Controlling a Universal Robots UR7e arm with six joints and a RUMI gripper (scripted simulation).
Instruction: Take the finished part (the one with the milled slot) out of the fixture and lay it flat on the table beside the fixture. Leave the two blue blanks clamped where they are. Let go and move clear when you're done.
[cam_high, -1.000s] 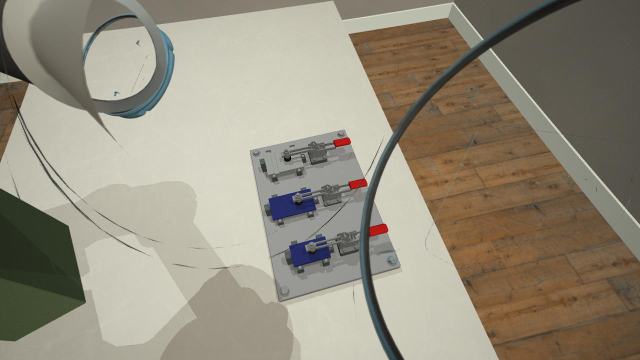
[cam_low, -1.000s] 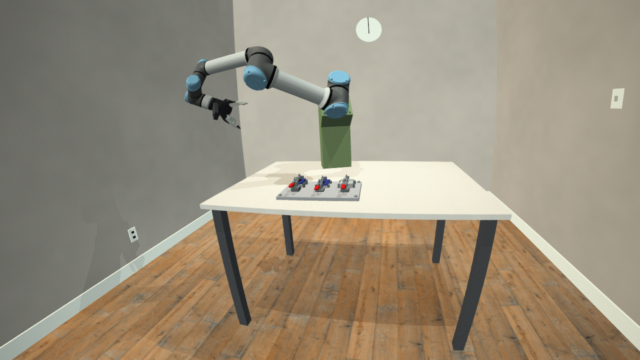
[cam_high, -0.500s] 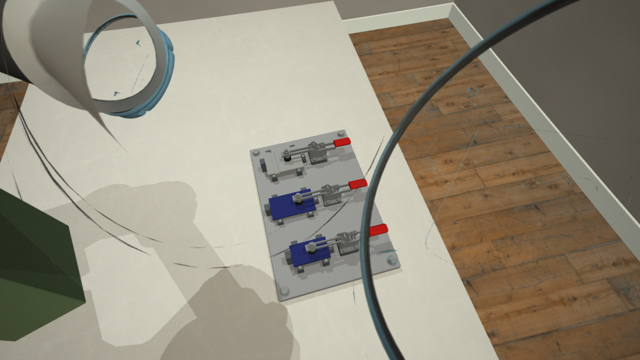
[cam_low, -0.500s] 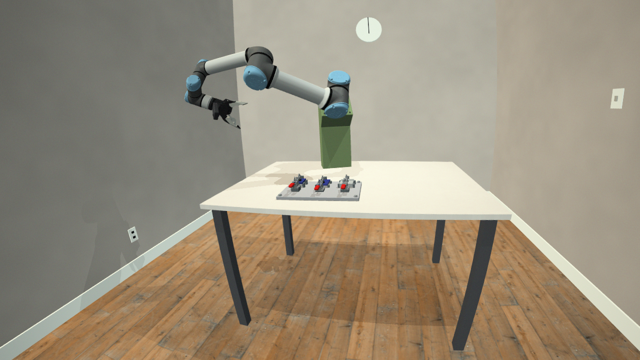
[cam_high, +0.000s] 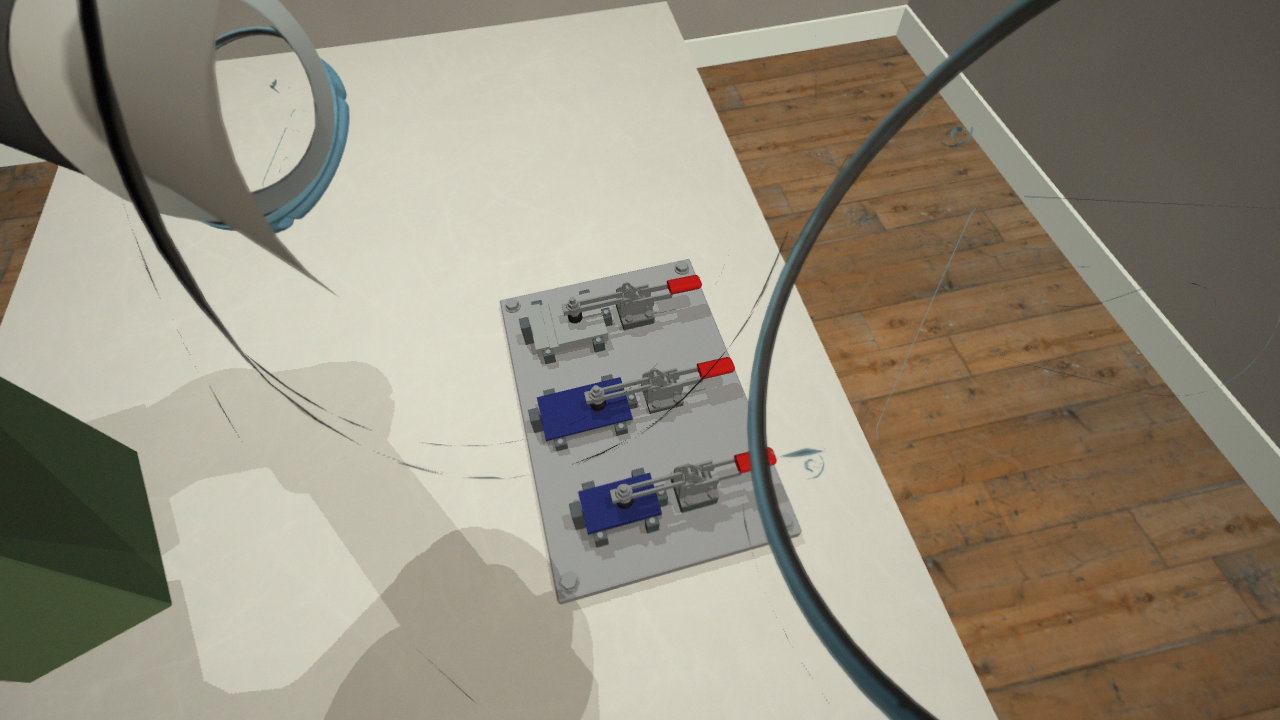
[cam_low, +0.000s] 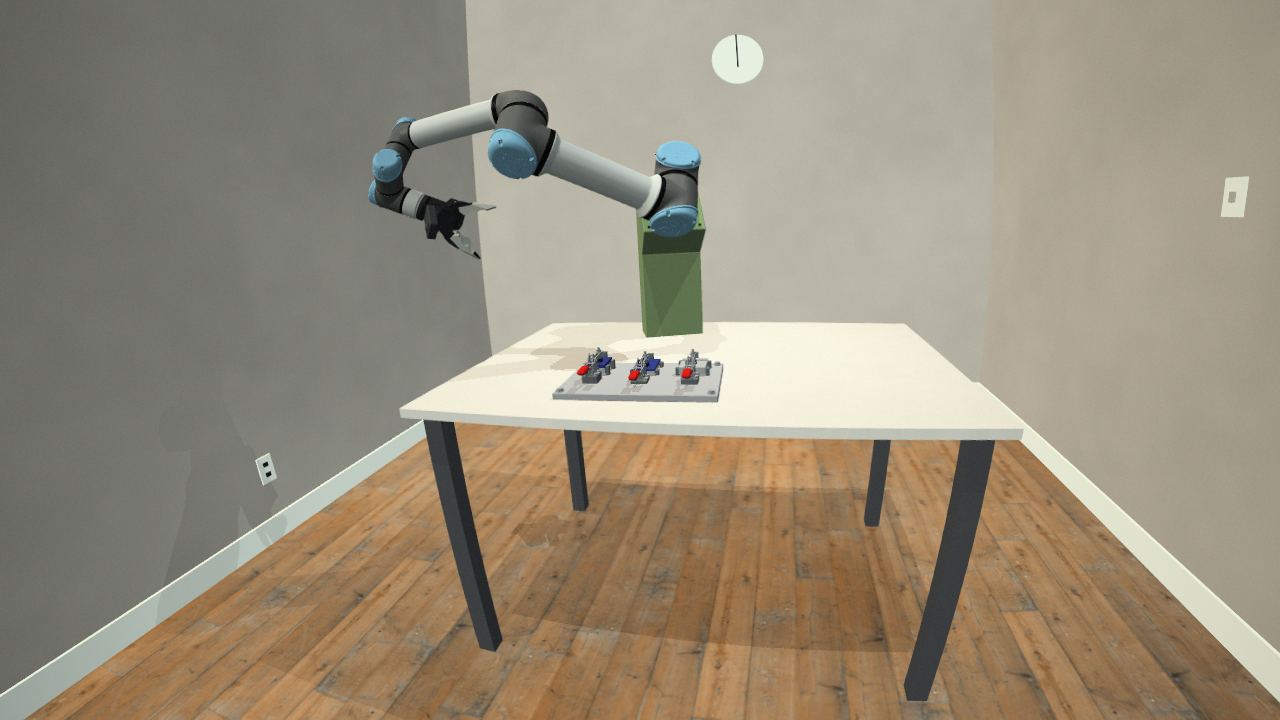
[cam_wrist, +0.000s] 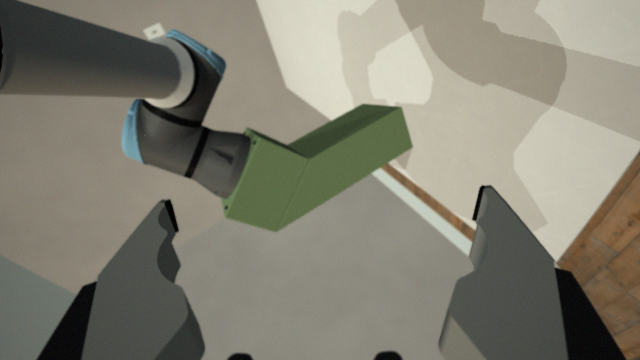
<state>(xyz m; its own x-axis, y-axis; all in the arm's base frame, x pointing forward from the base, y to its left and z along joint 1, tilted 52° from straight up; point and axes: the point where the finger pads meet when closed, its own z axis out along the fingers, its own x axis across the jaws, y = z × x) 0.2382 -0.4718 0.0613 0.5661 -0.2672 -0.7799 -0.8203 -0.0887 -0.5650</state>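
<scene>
Wide open, with nothing between the fingers, my gripper (cam_low: 485, 232) (cam_wrist: 322, 195) hangs high and well apart from the fixture, off towards one side of the table (cam_high: 429, 179) (cam_low: 805, 376) (cam_wrist: 310, 50). It points sideways rather than down, so my wrist view takes in the green pedestal (cam_high: 80, 537) (cam_low: 671, 291) (cam_wrist: 350, 150) and part of the tabletop, but none of the work.

Farther out, the fixture (cam_high: 626, 564) (cam_low: 608, 394) lies on the table with three stations in a row. At one end station sits the finished part (cam_high: 572, 337) (cam_low: 703, 367), pale grey and slotted, with the toggle clamp's black tip over it and the red handle (cam_high: 684, 283) (cam_low: 687, 373) stretched outward. I judge that clamp to be shut. The middle blue blank (cam_high: 563, 416) (cam_low: 654, 364) and the end blue blank (cam_high: 597, 514) (cam_low: 605, 361) sit under their own clamps, as they should.

None of the removal is done. I judge that I must approach, free the part's clamp, grip and lift the part, lay it flat beside the fixture, let go and move clear, touching neither blank nor its clamp.
</scene>
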